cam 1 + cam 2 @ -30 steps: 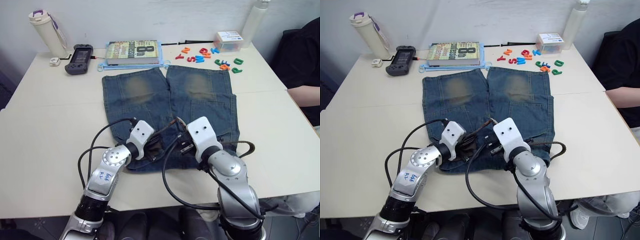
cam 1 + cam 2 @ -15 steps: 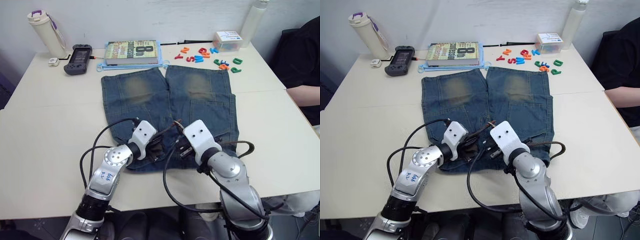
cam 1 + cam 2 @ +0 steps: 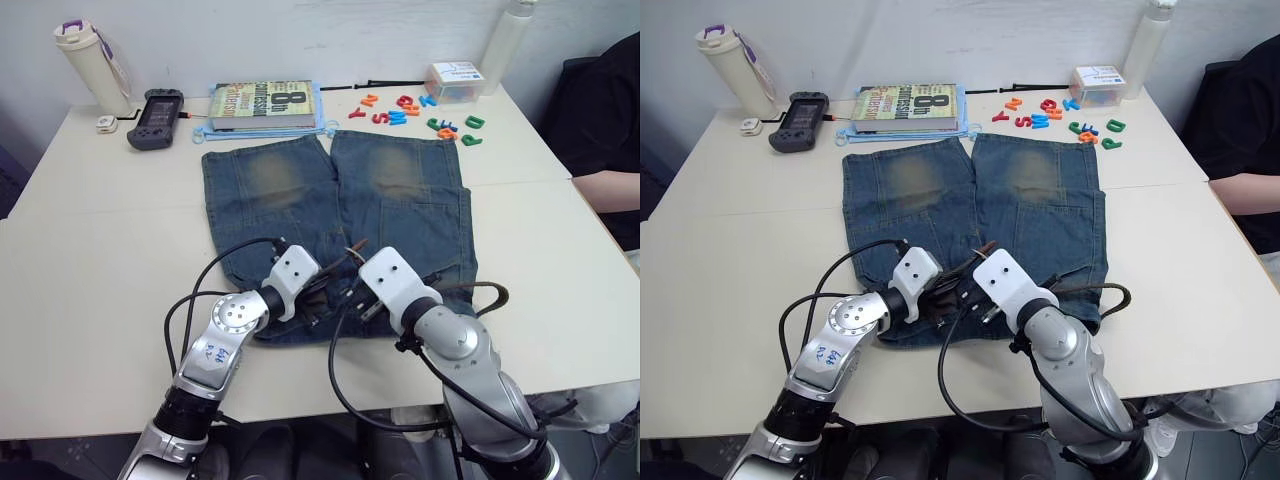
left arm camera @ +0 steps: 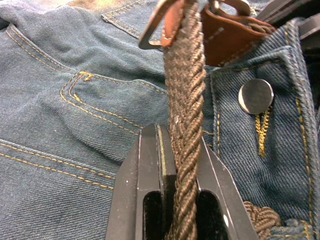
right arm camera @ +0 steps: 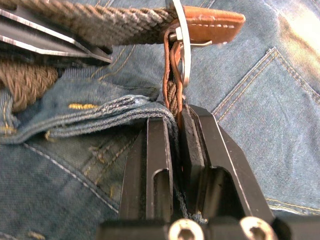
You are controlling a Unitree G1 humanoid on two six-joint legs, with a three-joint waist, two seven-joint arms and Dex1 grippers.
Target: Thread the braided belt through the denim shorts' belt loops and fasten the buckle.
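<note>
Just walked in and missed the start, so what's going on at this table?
The robot is fastening a braided belt on denim shorts laid flat on the table. Its left gripper is shut on the woven strap, whose tan tip is passing through the silver buckle. Its right gripper is pinching the belt just below the buckle, at the waistband. The belt is not pulled snug, and whether the prong is seated cannot be told.

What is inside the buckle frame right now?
The braided belt runs through the buckle, its tan leather tip poking out the far side. Whether the prong sits in the weave is hidden by the strap.
</note>
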